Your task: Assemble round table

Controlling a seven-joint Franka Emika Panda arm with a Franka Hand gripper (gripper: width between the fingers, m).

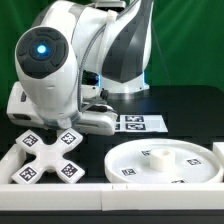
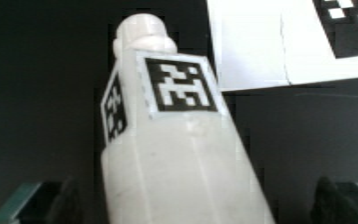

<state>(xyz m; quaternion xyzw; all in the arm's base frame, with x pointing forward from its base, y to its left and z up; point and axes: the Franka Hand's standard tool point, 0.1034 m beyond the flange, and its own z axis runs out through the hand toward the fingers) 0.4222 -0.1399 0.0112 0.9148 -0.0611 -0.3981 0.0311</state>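
In the wrist view the white cylinder post [image 2: 176,150] with black-and-white tags fills the middle, its narrow tip pointing away. My gripper [image 2: 190,205] is open around it: the dark fingertips [image 2: 34,200] stand wide on both sides with a dark gap to the post. In the exterior view my gripper [image 1: 98,118] is low over the black table behind the X-shaped cross base [image 1: 45,158]; the post is hidden there. The large round disc [image 1: 165,162] lies flat at the exterior view's right.
The marker board [image 1: 140,123] lies behind the disc and shows in the wrist view [image 2: 291,45] beside the post. White border rails [image 1: 60,192] run along the front and the exterior view's left edge [image 1: 12,155].
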